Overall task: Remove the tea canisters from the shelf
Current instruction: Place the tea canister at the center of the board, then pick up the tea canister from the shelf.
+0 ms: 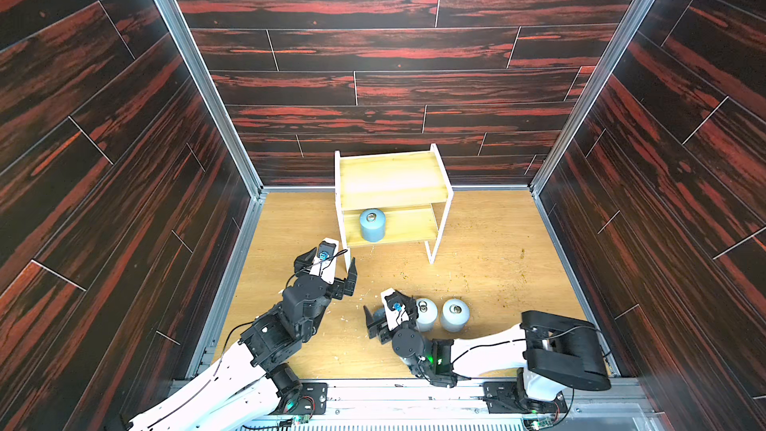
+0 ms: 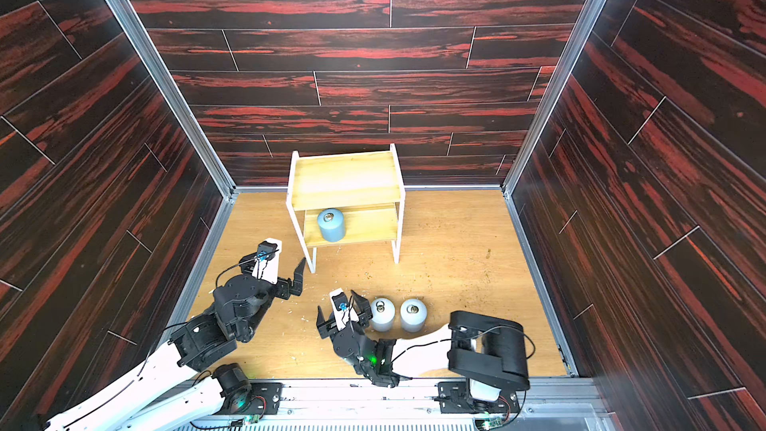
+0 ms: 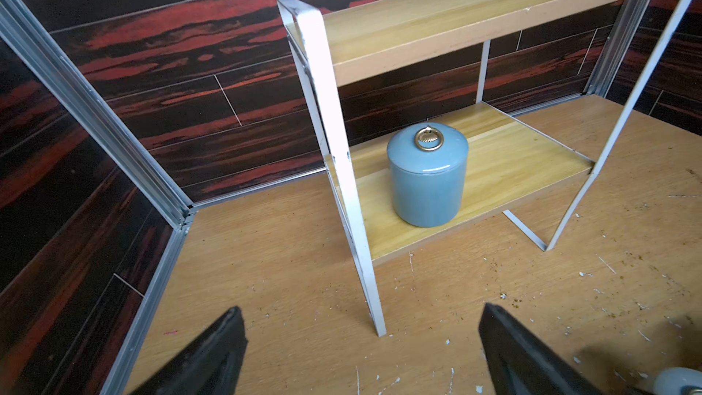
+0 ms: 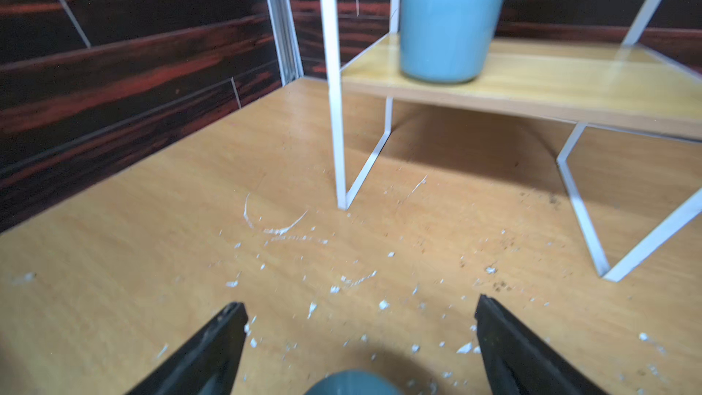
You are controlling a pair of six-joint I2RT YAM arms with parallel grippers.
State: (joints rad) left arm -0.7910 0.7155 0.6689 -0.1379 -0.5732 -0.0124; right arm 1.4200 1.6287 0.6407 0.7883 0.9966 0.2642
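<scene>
One light blue tea canister (image 1: pixel 372 224) (image 2: pixel 331 224) (image 3: pixel 427 176) (image 4: pixel 452 17) stands upright on the left of the shelf's lower board. The shelf (image 1: pixel 391 178) (image 2: pixel 346 178) (image 3: pixel 456 17) has nothing on its top board. Two white canisters (image 1: pixel 426 313) (image 1: pixel 455 315) stand side by side on the floor. My left gripper (image 1: pixel 327 263) (image 3: pixel 361 309) is open, high by the shelf's front left leg, empty. My right gripper (image 1: pixel 385 302) (image 4: pixel 360 302) is open left of the white canisters, with a blue-grey rounded top (image 4: pixel 349 383) showing low between its jaws, untouched by the fingers.
Dark red-streaked wall panels with aluminium corner posts (image 1: pixel 195 72) (image 1: pixel 601 72) close in three sides; the shelf stands against the back wall. White flecks and brown crumbs (image 4: pixel 311 309) litter the wooden floor (image 1: pixel 497 242).
</scene>
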